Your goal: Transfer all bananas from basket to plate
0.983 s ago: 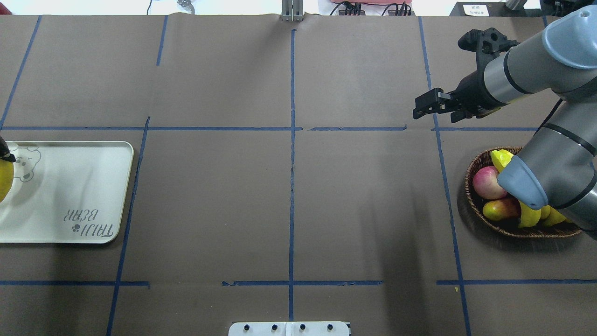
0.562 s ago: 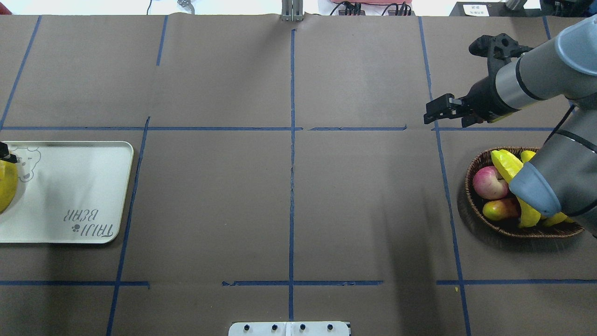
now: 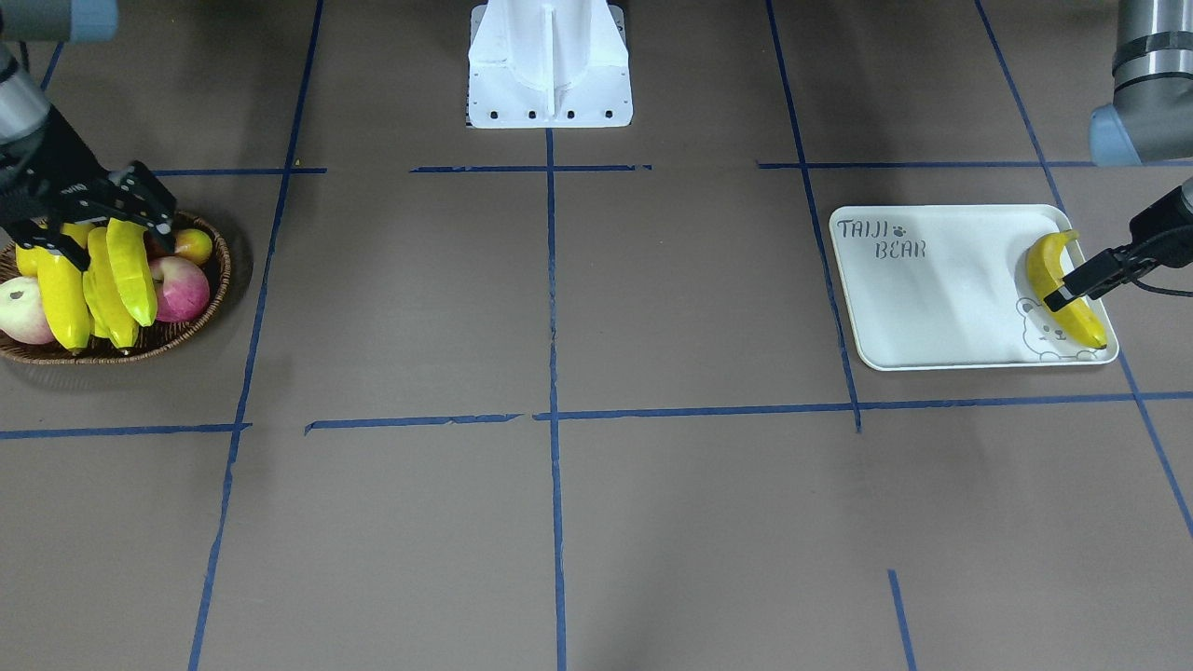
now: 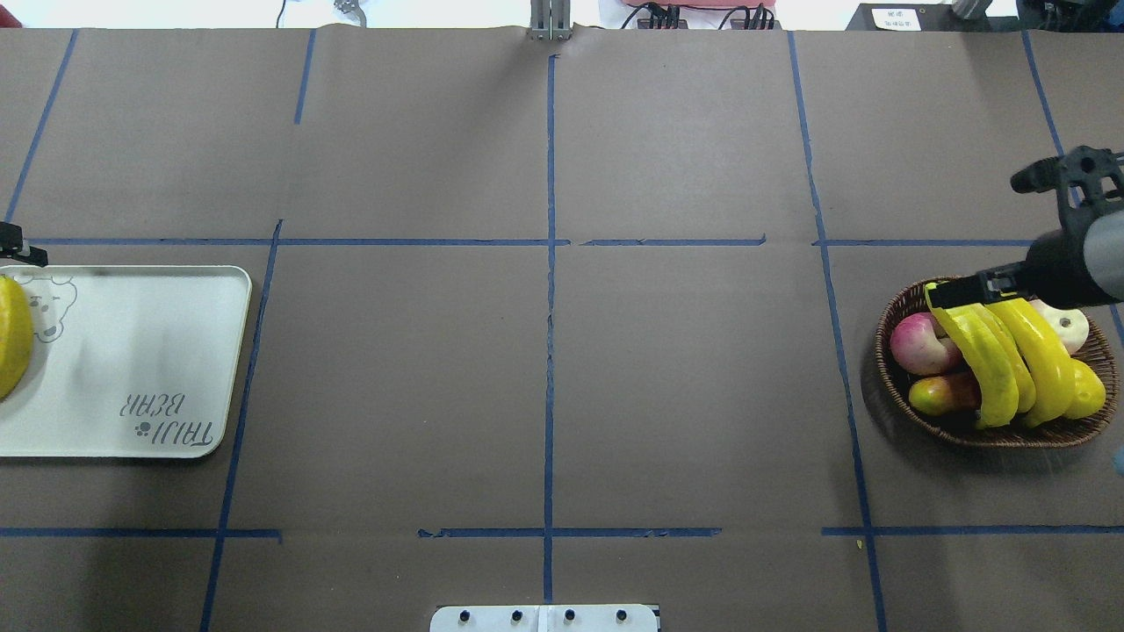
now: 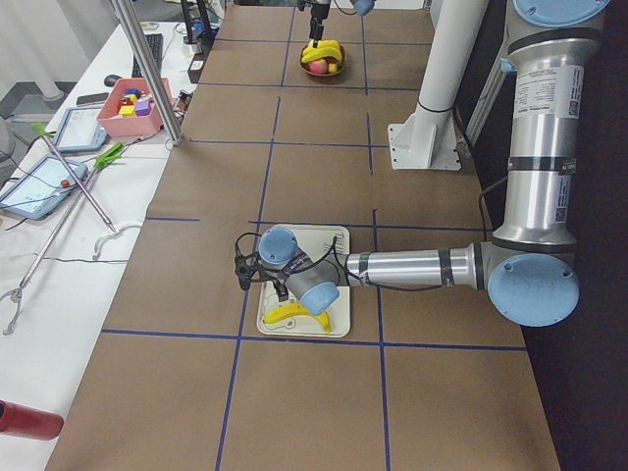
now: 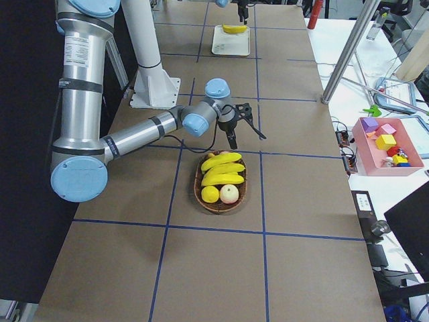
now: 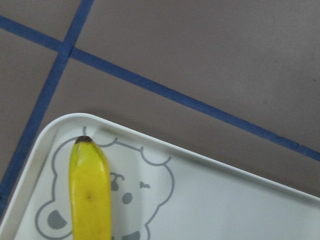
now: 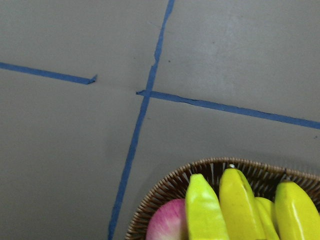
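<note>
Poised over the basket (image 3: 186, 337) with right gripper (image 3: 96, 224) spread open; bananas (image 3: 126, 280) directly below, lengthwise near-to-far across the gap.

1. The light is bright and even, seemingly from overhead; the brown table (image 4: 395, 377) shows no hard glare.
2. Shadows are soft. A faint darker band crosses the table's right half in the overhead view, a grey smear lies on the plate (image 4: 158, 351), and a blurred dark fringe hugs the basket (image 4: 883, 377).
3. The bananas (image 4: 992, 369) carry glossy highlights.
4. The strip beyond the table's far edge is blown out white.
5. In the right wrist view the tape lines (image 8: 135, 140) are crisp and the near bananas slightly soft.
6. The side views are coarse, and their poles (image 5: 147, 69) lean with wide-angle distortion.
</note>
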Controlling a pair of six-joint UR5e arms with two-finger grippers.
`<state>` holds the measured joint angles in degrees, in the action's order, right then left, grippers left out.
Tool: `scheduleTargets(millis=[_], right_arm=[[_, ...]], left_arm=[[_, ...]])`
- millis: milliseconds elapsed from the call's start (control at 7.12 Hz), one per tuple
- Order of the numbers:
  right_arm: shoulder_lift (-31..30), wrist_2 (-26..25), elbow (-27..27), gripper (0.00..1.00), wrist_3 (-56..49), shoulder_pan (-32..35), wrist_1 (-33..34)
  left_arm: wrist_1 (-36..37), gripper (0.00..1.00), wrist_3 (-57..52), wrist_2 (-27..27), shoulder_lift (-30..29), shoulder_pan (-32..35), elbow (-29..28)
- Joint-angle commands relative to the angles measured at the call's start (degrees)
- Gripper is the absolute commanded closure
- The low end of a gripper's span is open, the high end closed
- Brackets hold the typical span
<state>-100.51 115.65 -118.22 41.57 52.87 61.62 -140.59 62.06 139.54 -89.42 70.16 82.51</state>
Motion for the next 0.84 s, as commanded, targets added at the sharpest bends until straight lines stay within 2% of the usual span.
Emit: scheduleTargets(millis=[0,140,281,421,702], right_arm=[[-8.2,-1.0,-0.4,0.03,-0.6,-0.9,-9.6],[-8.6,-2.2,-0.4,0.07,0.0,-3.3,-9.6],[-10.0,-6.1,-0.4,0.09,0.1,-7.1,-9.6],[-10.8,-7.8,-0.4,0.13,0.2,-9.5,-9.7],[-11.5,-8.4,-0.4,0.18,0.1,-11.6,-9.7]], left_arm=[[0.0,0.00,0.0,-0.1,-0.1,0.1,1.0],[0.0,0.00,0.1,-0.1,-0.1,0.1,1.0],[0.0,0.00,0.1,-0.1,-0.1,0.1,0.9],[0.0,0.00,0.1,-0.1,-0.1,0.1,0.8],[0.0,0.00,0.1,-0.1,-0.1,0.1,0.8]])
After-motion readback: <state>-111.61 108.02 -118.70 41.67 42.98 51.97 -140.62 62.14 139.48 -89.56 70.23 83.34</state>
